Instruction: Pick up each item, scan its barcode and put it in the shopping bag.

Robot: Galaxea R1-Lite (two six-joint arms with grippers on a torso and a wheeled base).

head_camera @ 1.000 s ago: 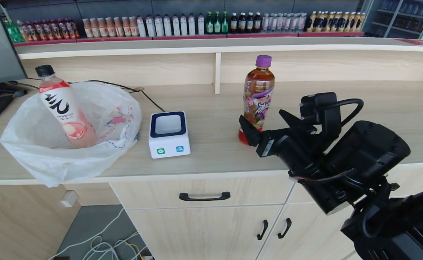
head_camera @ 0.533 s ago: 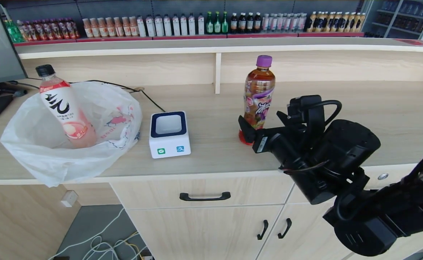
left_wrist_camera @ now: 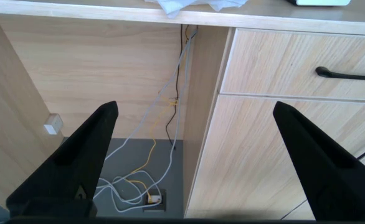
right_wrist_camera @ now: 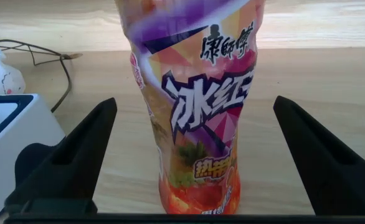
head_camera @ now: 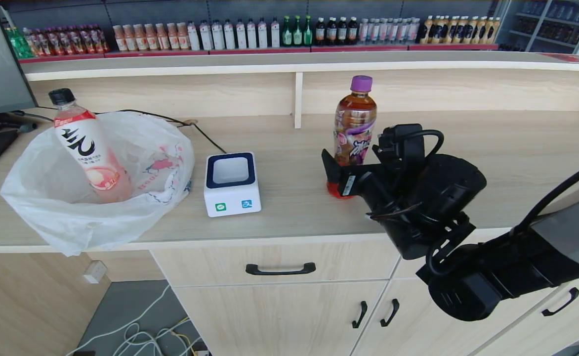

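Advancing over the last second, my right end effector [head_camera: 352, 165] now sits released and spread wide, lined up either side of the tea bottle [head_camera: 354, 123]. The bottle stands upright on the desk [head_camera: 289, 143], right of the scanner [head_camera: 230, 183], ungripped, unscanned and unbagged. Closing the grasp looks due next.

Head overlooks counter [head_camera: 516, 148], right wrist close on shared bottle [right_wrist_camera: 195, 106], left faces cabinets [left_wrist_camera: 282, 124]
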